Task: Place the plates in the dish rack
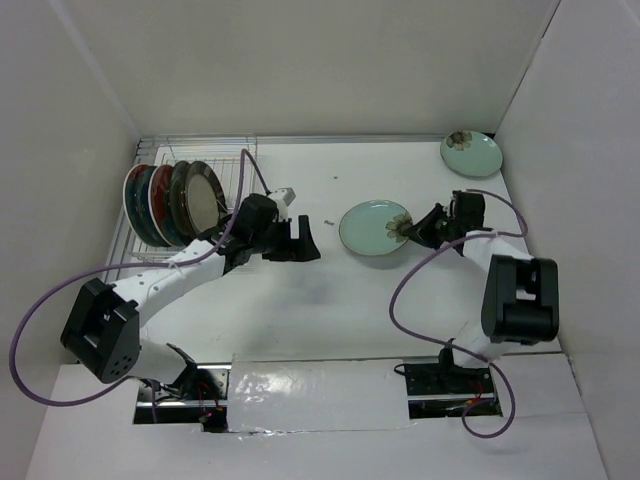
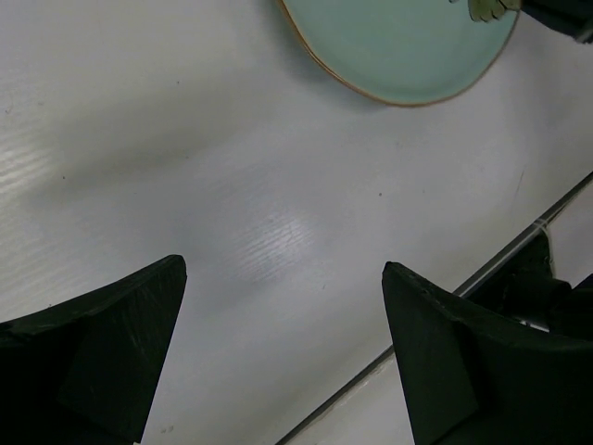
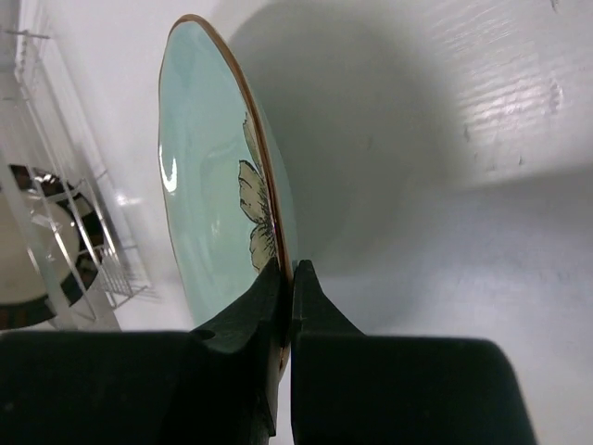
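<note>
Mint plate (image 1: 372,228) is gripped at its rim by the right gripper (image 3: 289,278).
The left gripper (image 2: 283,269) is spread wide; plates (image 1: 165,205) are stood in the rack (image 1: 122,240).

Your overhead view is bright and evenly lit from above; the white counter (image 1: 330,300) nearly washes out, with only faint, soft shadows. In your left wrist view a grey shadow band crosses the counter and the black jaws look soft. In your right wrist view the mint plate (image 3: 199,185) casts a broad shadow rightward and shows a small glare spot, and the rack (image 3: 69,232) behind is blurred.
</note>
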### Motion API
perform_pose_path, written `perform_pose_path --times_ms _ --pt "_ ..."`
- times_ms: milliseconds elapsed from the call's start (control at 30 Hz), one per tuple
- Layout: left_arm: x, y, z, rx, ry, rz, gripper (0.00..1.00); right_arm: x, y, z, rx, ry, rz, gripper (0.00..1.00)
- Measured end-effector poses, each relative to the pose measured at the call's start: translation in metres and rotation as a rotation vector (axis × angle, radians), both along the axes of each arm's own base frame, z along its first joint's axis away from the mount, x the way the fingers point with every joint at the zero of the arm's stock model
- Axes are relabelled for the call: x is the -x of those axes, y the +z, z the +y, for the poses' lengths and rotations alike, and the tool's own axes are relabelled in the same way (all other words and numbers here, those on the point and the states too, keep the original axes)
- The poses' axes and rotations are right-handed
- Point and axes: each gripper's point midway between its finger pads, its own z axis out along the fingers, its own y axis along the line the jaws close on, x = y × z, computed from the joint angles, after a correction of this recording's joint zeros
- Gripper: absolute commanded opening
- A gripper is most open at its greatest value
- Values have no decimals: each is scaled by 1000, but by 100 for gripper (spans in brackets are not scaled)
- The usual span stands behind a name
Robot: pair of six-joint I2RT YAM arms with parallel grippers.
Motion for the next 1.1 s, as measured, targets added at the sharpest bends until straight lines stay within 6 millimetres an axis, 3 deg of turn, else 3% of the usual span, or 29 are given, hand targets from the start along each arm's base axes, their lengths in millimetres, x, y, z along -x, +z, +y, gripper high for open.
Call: perform_pose_path --times_ms 233,500,767,933,967,1067,1100 --pt "-28 9 -1 138 12 12 100 21 66 6 17 60 -143 0" --pt "-54 29 -31 316 -44 31 100 50 90 23 -20 176 -168 0" --pt "-70 40 -54 405 -95 50 91 57 115 36 -72 253 -227 0" --pt "-68 39 -63 453 -123 92 71 59 129 43 -92 298 -265 0" --pt "-66 39 -64 459 -131 99 61 60 130 46 -96 309 -271 0" --pt "-61 45 -70 490 -159 114 41 62 133 53 -105 338 -278 0" --pt "-60 48 -71 503 -169 116 30 63 134 56 -104 349 -281 1"
